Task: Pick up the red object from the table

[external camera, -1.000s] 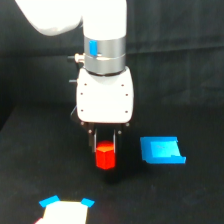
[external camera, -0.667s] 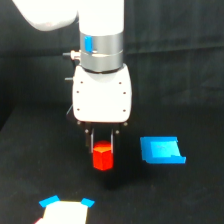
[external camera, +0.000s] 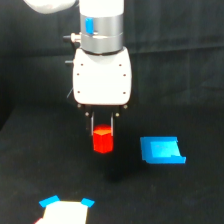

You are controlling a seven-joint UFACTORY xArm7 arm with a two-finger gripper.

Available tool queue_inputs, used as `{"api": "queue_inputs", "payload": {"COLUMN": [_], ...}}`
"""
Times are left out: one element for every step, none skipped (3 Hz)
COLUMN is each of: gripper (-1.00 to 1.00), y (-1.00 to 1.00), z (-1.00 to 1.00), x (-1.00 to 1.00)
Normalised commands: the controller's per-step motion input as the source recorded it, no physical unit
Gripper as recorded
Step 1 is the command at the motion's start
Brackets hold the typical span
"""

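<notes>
Change: since a second ago the arm has risen, and the red object (external camera: 103, 140) has gone up with it, now clear of the table (external camera: 30, 170).
Gripper: the gripper (external camera: 102, 131) hangs straight down under the white wrist housing (external camera: 102, 75), its two dark fingers (external camera: 91, 124) closed against the block's sides.
Red object: it sits between the fingers, upright, orange-tinted top face showing, lower half hanging below the fingertips.
Table: matte black; a faint dark patch lies on it below the block.
Blue tray piece (external camera: 161, 150): it rests on the table toward the exterior view's right of the block, apart from it.
White piece with blue corners (external camera: 65, 211): it lies at the bottom edge of the view, toward the exterior view's left, cut off by the frame.
</notes>
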Motion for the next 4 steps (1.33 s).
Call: {"api": "queue_inputs", "payload": {"gripper": [-1.00,-1.00,-0.59,-1.00], "y": [-0.15,0.52,0.38,-0.51], "z": [0.16,0.46,0.04,0.36], "x": [-0.04,-0.02,-0.08,-0.22]}}
